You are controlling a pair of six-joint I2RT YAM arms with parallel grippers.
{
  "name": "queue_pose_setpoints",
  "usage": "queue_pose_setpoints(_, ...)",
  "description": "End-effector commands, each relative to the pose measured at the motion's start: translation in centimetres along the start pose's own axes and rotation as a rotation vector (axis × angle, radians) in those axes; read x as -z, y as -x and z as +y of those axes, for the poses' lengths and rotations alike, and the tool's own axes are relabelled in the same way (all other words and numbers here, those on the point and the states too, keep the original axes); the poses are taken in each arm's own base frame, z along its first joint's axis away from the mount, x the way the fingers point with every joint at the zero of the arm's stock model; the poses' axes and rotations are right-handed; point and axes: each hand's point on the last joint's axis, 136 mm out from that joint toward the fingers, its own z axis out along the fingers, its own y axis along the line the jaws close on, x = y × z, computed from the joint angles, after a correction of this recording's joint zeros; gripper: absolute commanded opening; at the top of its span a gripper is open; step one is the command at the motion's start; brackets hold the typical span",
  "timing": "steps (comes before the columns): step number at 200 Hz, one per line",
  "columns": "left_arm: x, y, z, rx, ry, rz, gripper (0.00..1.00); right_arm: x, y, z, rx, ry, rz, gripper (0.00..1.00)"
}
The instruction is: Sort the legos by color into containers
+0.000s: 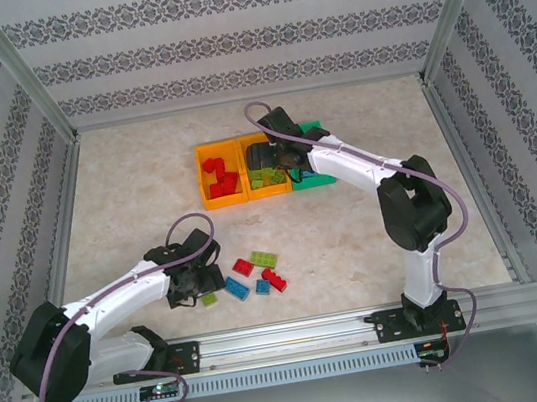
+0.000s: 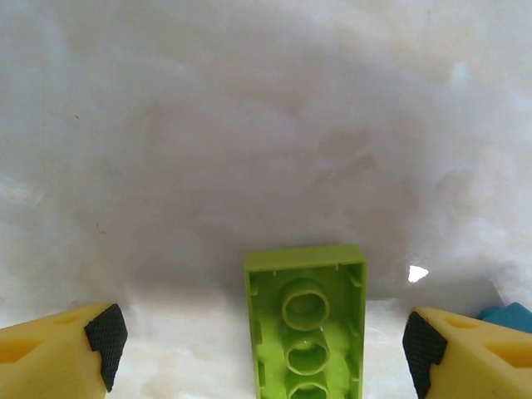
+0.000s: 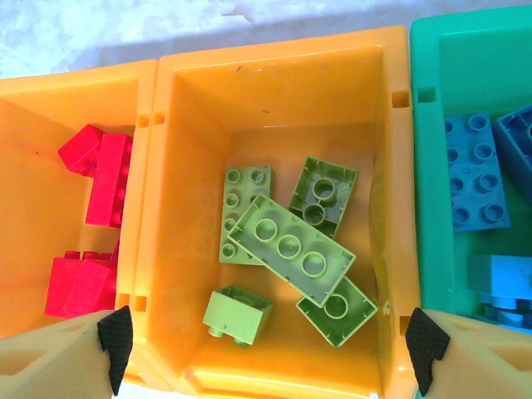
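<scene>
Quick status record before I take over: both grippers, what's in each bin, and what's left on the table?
left gripper: open, straddling an upside-down lime brick on the table, pads clear of it
right gripper: open, empty, over the middle orange bin
left orange bin: red bricks
middle orange bin: lime bricks
green bin: blue bricks
loose pile: two red, two blue, one lime, right of the left gripper

Three bins [image 1: 203, 178], six loose bricks [image 1: 263, 258]
</scene>
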Motion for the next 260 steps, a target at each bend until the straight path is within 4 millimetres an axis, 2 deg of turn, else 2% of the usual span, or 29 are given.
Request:
queue_pose_setpoints(1, -0.5, -0.6, 0.3, 0.033, 0.025, 0.017, 0.87, 1.5, 1.0, -0.3, 0.003, 0.005, -0.043, 0.89)
queue_pose_setpoints(16, -0.8, -0.6, 0.1, 0.039, 0.02, 0.019, 0.86, 1.6, 0.9, -0.7, 0.007, -0.002, -0.045, 0.89)
queue_pose_setpoints(68, -1.8, -0.6, -0.1, 0.042, 0.025, 0.026, 0.74, 2.1, 0.3, -2.3, -0.005, -0.019, -0.041, 0.9)
queue_pose_setpoints(114, -2.5, -0.6, -0.3, 0.041, 0.029, 0.03, 0.66, 3.6, -0.6, -4.7, -0.008, -0.067, -0.055, 0.9)
queue_pose_setpoints(148, -2.3, 0.2, -0.5, 0.035, 0.032, 0.0, 0.57, 4.8, -1.8, -6.5, -0.013, -0.105, -0.062, 0.91)
queue_pose_setpoints(221, -3.5, 1.1, -1.0, -0.019, 0.075, 0.003, 0.36, 7.7, -4.7, -10.3, -0.029, -0.174, -0.072, 0.92)
queue_pose_setpoints(260, -3.3, 2.3, -1.6, -0.021, 0.065, -0.035, 0.32, 9.0, -6.1, -11.8, -0.035, -0.21, -0.081, 0.92)
